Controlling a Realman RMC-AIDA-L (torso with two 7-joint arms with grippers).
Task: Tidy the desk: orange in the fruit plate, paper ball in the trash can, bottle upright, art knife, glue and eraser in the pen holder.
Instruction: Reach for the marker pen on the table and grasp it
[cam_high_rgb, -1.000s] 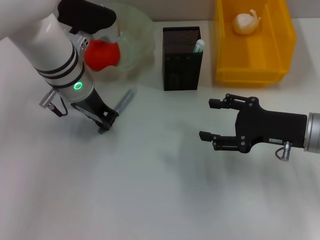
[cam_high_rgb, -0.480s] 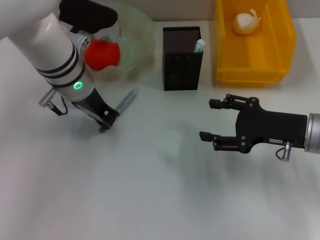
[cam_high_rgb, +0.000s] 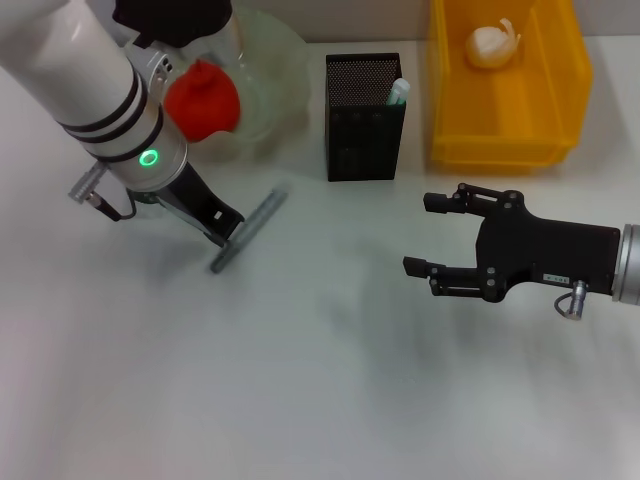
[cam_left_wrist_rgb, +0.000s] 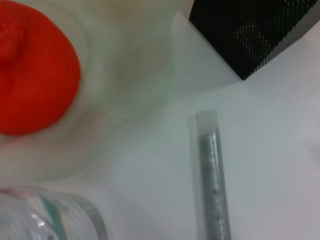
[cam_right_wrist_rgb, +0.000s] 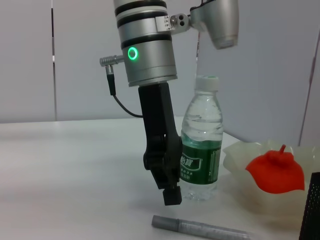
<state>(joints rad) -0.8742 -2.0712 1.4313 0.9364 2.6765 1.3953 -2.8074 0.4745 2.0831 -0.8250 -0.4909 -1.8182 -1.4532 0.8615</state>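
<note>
- Low over the desk's left side, the left gripper (cam_high_rgb: 222, 226) hangs just above a thin grey art knife (cam_high_rgb: 249, 232). In the right wrist view its tip sits close over the knife without touching it, and whether its fingers are spread or closed cannot be told.
- The art knife lies flat and slanted on the desk, free of any grasp. It is probably about to be picked up because it has yet to go into the pen holder.
- Just behind the left arm, the bottle (cam_right_wrist_rgb: 201, 140) stands upright, cap on top, so that part of the task looks finished.
- Beside the bottle, the orange (cam_high_rgb: 203, 98) rests inside the pale green fruit plate (cam_high_rgb: 275, 70).
- To the right of the plate, the black mesh pen holder (cam_high_rgb: 364, 118) stands upright with a pale stick, possibly the glue, poking out of it. The eraser is not visible.
- Further right, the paper ball (cam_high_rgb: 493, 42) lies inside the yellow trash can (cam_high_rgb: 500, 120).
- On the desk's right side, the right gripper (cam_high_rgb: 432, 237) hovers with fingers wide apart, holding nothing, apparently waiting.
- The desk (cam_high_rgb: 320, 380) is plain white and smooth; a pale grey wall stands behind it.
</note>
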